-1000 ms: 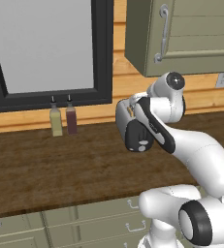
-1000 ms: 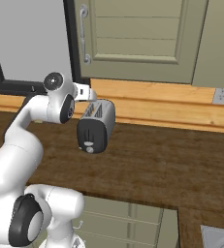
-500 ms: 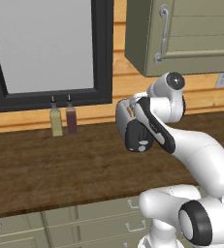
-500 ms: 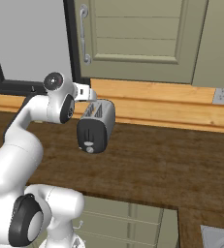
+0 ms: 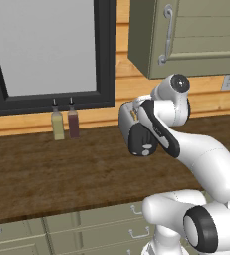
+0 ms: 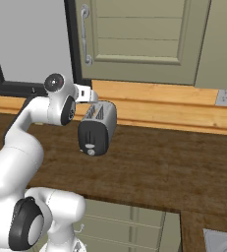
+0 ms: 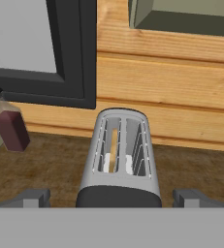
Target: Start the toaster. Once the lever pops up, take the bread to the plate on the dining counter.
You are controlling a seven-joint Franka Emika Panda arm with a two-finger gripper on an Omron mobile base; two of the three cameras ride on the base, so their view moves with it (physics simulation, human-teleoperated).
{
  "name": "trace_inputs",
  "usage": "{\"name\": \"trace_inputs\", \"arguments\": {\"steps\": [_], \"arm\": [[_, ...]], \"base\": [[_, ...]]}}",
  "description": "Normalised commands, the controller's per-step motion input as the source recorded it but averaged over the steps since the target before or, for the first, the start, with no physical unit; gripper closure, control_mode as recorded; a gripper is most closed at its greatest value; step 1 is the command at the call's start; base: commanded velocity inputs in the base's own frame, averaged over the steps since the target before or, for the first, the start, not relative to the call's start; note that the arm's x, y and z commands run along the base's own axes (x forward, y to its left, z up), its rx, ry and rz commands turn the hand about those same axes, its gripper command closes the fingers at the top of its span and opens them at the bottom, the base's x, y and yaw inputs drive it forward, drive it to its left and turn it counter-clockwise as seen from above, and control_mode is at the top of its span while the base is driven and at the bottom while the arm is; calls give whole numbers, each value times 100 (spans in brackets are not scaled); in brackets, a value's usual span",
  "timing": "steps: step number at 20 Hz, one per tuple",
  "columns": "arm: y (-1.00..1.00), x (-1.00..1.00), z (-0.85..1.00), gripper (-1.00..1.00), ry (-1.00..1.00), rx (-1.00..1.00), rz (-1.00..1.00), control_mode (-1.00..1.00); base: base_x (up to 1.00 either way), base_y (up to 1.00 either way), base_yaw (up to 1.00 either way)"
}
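The silver-grey toaster stands on the dark wood worktop near the wooden back wall, its black end face turned toward the robot. The lever is a small light tab on that face. A slice of bread sits down in the left slot, seen edge-on. My gripper hovers just above the toaster's near end, open, with its fingertips spread wider than the toaster and nothing between them. The plate and the dining counter are out of view.
Two bottles stand left of the toaster below the black-framed window. A wall cabinet hangs above the toaster. Drawer fronts run below the worktop. A wall outlet is at the right.
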Motion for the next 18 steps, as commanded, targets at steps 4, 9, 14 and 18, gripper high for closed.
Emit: {"name": "trace_inputs", "arguments": {"steps": [4, 9, 14, 18], "arm": [[0, 0, 0, -100, 0, 0, 0, -100], [0, 0, 0, -100, 0, 0, 0, -100], [0, 0, 0, -100, 0, 0, 0, -100], [0, 0, 0, -100, 0, 0, 0, -100]], "base": [[0, 0, 0], [0, 0, 0], [0, 0, 0], [0, 0, 0]]}}
